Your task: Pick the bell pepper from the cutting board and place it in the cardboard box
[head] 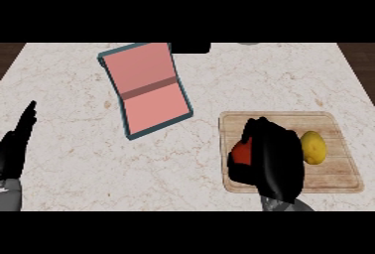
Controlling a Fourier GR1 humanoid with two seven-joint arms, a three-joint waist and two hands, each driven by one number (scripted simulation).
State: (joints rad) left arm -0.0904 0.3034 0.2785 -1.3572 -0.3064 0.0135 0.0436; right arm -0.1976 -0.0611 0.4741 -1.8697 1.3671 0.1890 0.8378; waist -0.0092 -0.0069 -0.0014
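Note:
A red bell pepper (239,152) lies on the wooden cutting board (333,181) at the lower right, mostly hidden under my right hand (271,156). That hand covers the pepper from above with its fingers curled round it. The box (147,87), pink inside with a teal rim, sits up and to the left of the board, some way from the pepper. My left hand (16,146) rests open at the left edge, fingers pointing up, away from both.
A yellow lemon-like fruit (313,147) lies on the board just right of my right hand. A dark object (190,47) sits at the counter's far edge behind the box. Marble counter (81,163) spreads between box and board.

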